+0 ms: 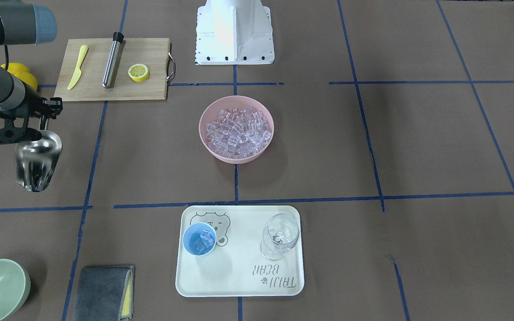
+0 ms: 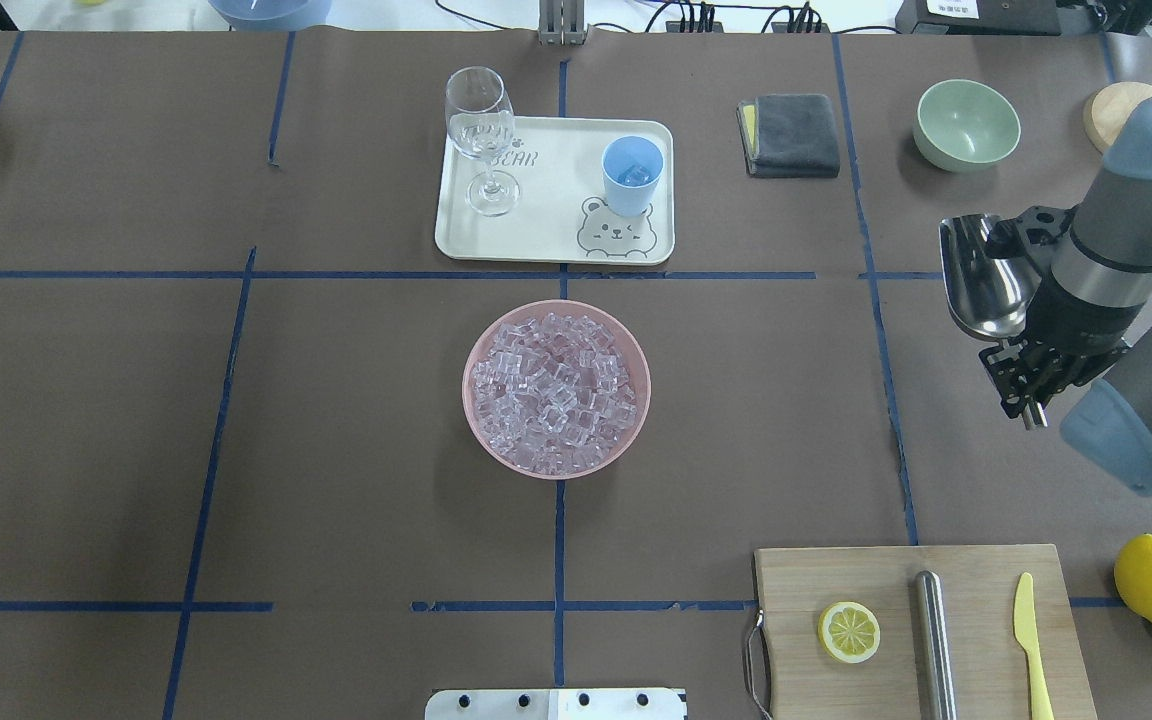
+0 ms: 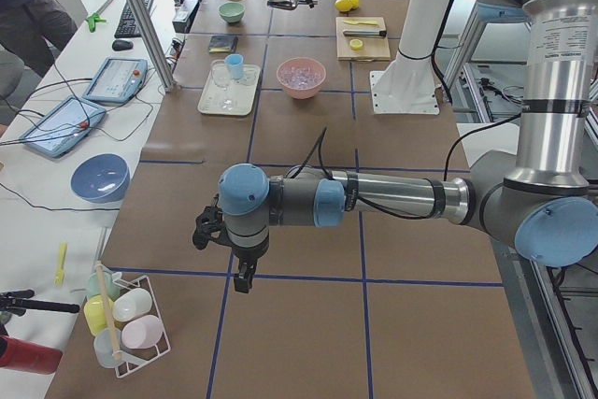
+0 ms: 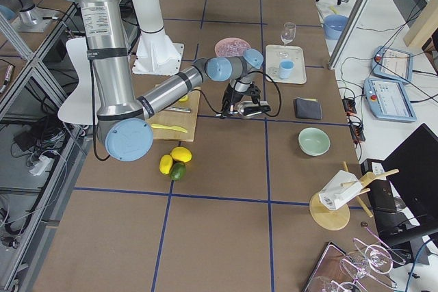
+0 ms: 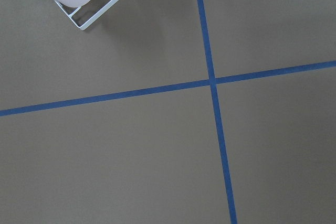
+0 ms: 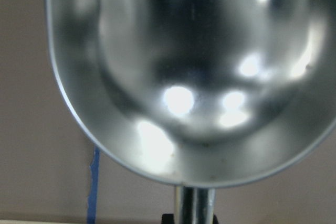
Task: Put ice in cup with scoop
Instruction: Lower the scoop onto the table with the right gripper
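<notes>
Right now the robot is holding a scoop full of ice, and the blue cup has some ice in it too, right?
Not quite. The scoop is empty: the right wrist view shows only bare shiny metal inside it. The rest is right: the robot does hold it, and the cup does have some ice in it.

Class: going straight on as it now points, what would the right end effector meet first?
The right end effector, gripping the scoop, points roughly downward, so probably the brown table; it is a short way above the table top.
</notes>
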Action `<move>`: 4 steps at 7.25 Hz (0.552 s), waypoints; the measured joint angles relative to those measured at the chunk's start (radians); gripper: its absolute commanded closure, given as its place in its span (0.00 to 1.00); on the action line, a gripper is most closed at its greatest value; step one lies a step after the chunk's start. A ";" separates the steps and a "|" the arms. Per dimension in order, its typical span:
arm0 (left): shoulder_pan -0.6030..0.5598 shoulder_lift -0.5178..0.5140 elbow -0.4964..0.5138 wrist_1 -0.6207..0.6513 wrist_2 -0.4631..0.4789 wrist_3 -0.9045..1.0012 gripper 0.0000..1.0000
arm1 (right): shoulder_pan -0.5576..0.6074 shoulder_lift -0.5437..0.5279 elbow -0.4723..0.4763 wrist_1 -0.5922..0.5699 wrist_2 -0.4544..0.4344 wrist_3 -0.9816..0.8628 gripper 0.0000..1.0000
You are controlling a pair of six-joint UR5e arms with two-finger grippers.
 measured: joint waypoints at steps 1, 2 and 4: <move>0.001 -0.001 -0.001 -0.001 0.000 0.001 0.00 | -0.029 0.001 -0.021 0.003 0.016 0.025 1.00; 0.002 -0.002 -0.001 -0.002 -0.001 0.001 0.00 | -0.056 0.003 -0.032 0.010 0.033 0.062 1.00; 0.002 -0.001 -0.001 -0.020 -0.001 0.002 0.00 | -0.080 -0.003 -0.063 0.033 0.069 0.094 1.00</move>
